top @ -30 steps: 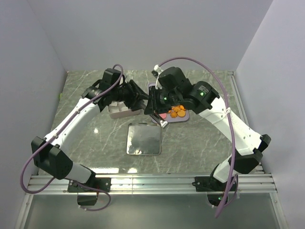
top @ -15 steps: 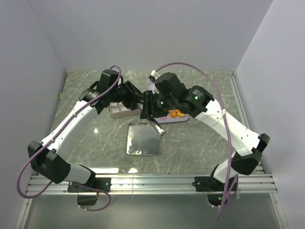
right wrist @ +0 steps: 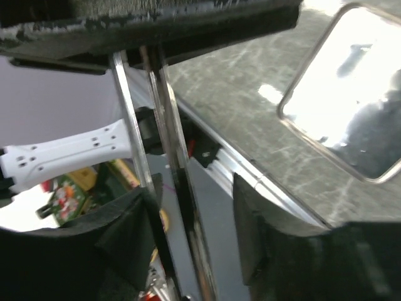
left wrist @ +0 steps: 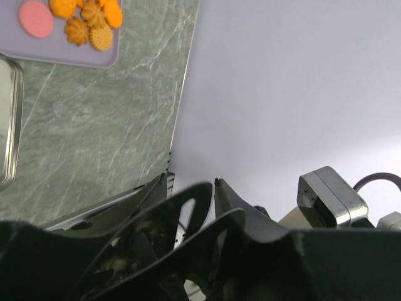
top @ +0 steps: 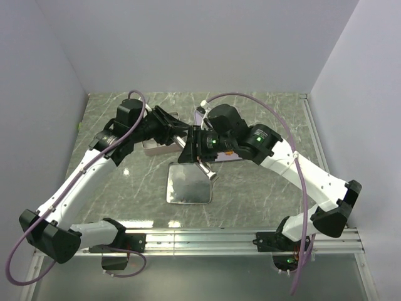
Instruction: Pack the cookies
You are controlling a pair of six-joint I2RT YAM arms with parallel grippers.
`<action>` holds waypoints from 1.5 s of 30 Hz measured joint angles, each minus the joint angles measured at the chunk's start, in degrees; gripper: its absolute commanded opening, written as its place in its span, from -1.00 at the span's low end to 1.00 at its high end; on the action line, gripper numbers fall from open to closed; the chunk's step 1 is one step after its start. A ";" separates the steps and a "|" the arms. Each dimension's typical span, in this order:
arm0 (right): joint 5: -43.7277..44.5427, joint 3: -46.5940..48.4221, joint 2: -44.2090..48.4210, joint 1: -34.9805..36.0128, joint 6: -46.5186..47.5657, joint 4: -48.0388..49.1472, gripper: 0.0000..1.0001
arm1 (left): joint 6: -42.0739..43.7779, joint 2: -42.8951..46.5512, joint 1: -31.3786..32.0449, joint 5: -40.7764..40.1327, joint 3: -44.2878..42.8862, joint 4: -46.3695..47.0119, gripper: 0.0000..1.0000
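Several orange cookies (left wrist: 88,22) and a pink one (left wrist: 36,17) lie on the lavender tray (left wrist: 62,55) in the left wrist view. In the top view my right arm hides most of them. My left gripper (top: 174,125) (left wrist: 190,182) hangs above the table beside the pale tin (top: 153,147), its fingertips a little apart with something between them. My right gripper (top: 193,149) (right wrist: 194,188) is just right of it. A thin shiny metal strip (right wrist: 164,113) runs between the right fingers, and its tip (top: 210,172) sticks out below. I cannot tell whether they clamp it.
A shallow silver metal tin half (top: 189,183) (right wrist: 351,94) lies open side up in the middle of the marble table, just in front of both grippers. Walls close in the left, back and right sides. A metal rail (top: 200,238) runs along the near edge.
The left gripper has drawn back up and left. The right gripper has moved left and down from the tray toward the silver tin half, with the metal strip.
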State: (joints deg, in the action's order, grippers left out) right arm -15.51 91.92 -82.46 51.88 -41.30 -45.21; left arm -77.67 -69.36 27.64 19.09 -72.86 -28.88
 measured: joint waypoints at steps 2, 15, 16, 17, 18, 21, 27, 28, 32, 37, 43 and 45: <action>-1.36 -1.16 0.92 0.04 -0.85 1.77 -0.25 | -0.07 1.05 0.02 -0.81 0.85 1.22 -0.99; -6.45 -2.38 2.12 0.85 -1.68 6.45 -0.58 | 0.70 2.16 0.48 -1.20 1.68 2.73 0.28; -6.12 -2.19 2.08 0.85 -1.68 6.03 -0.58 | 1.11 2.14 0.48 -1.68 1.40 2.40 0.43; -5.40 -1.99 2.08 0.85 -1.57 5.27 -0.58 | 1.68 2.14 0.46 -2.36 0.96 1.95 0.67; -4.68 -1.77 2.03 0.85 -1.40 4.52 -0.58 | 2.27 2.16 0.39 -3.06 0.28 1.18 0.75; -2.16 -0.24 1.51 0.31 -0.55 1.05 -0.59 | 3.80 2.23 0.20 -5.09 -2.29 -1.51 0.91; 4.22 4.68 -1.77 -4.55 2.56 -7.69 -0.60 | 8.76 5.68 -0.20 -10.80 -4.04 -9.90 0.99; 5.46 5.40 -2.56 -6.03 3.45 -9.66 -0.58 | 9.79 6.80 -0.44 -12.09 -4.04 -11.85 0.99; 9.68 7.02 -5.62 -11.19 6.27 -16.02 -0.36 | 13.73 12.33 -2.27 -17.73 -3.85 -19.37 0.99; 15.32 10.58 -12.72 -14.93 10.12 -23.78 -0.09 | 16.94 20.98 -4.15 -23.63 -0.76 -26.34 0.99; 17.92 12.83 -20.22 -17.46 13.22 -27.61 -0.02 | 16.98 28.50 -4.33 -25.68 4.46 -31.56 0.99; 17.97 13.88 -22.01 -18.88 13.92 -28.52 0.00 | 16.96 29.22 -4.33 -25.88 5.38 -32.76 0.99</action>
State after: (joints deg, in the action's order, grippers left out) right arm 2.46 105.80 -104.47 32.99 -27.38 -73.73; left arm -60.71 -40.14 23.31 -6.79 -67.48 -61.65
